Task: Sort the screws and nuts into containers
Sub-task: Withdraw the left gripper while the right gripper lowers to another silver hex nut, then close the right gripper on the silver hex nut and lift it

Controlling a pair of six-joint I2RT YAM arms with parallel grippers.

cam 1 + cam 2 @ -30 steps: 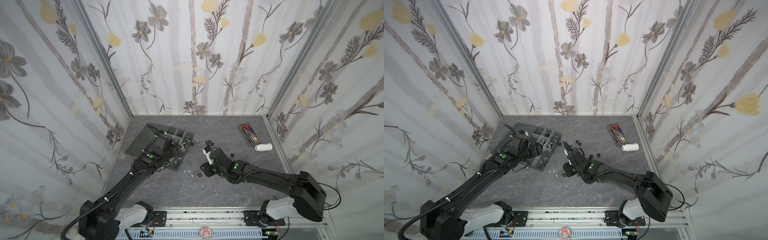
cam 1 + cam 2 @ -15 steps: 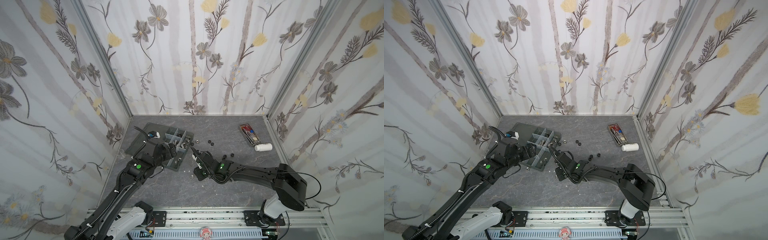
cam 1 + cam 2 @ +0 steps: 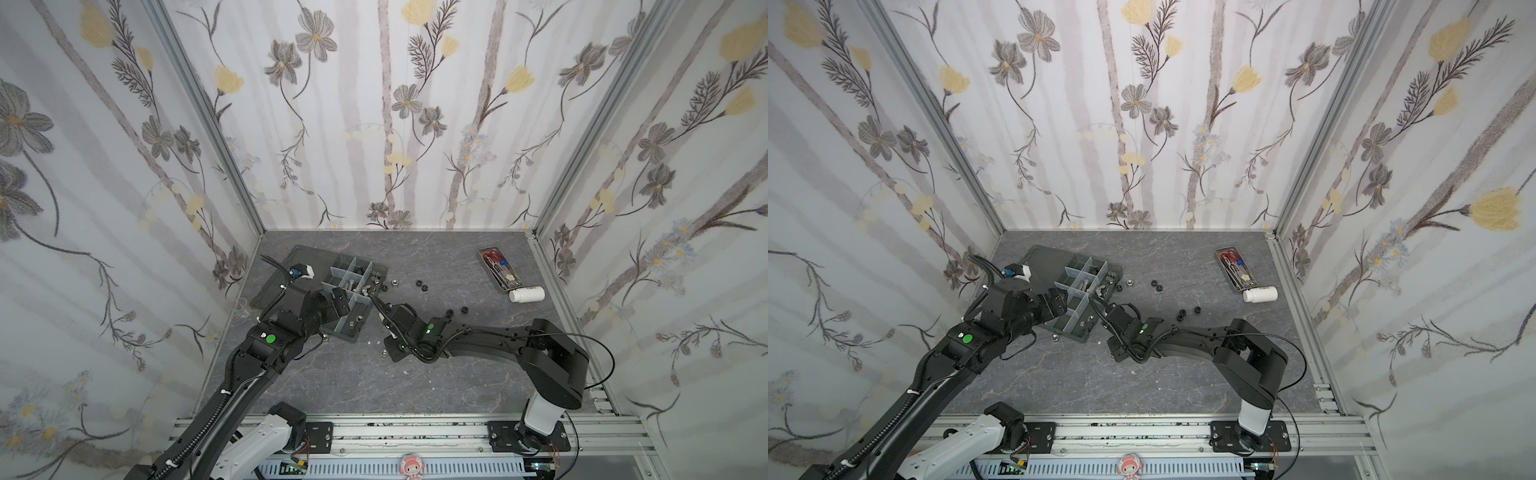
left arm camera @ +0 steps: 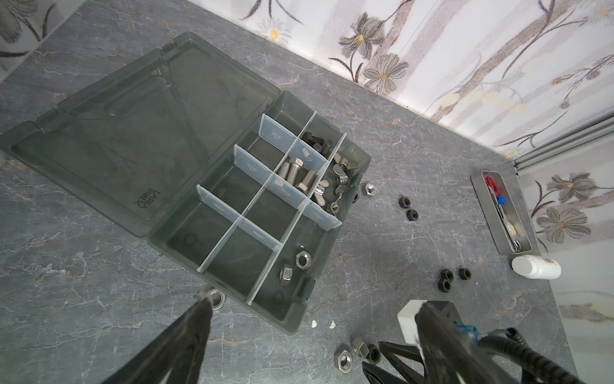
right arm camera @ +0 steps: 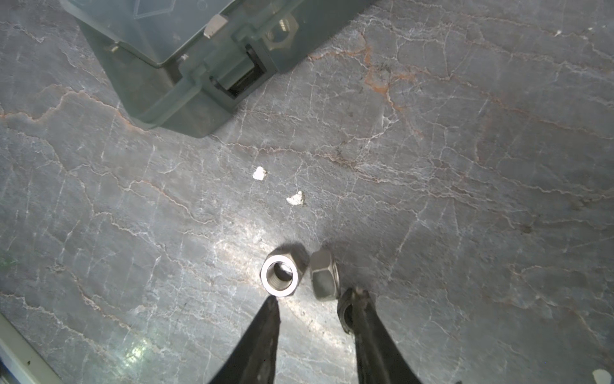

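Beside right end effector [image 5: 310, 301], two silver nuts [image 5: 278, 274]; farther off, three boxed silver screws [image 4: 294, 173]

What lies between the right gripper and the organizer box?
Right wrist view: two silver nuts just ahead of the right gripper, then two white specks before the organizer box.

The left gripper [image 4: 315, 301], blurred, half hides a silver nut [image 4: 218, 297].

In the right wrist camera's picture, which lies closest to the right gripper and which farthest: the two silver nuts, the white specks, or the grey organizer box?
1. The silver nuts, on the table right at the right gripper tips; between the two it is too close to call.
2. The white specks, on bare table farther ahead.
3. The organizer box, its corner beyond the specks.
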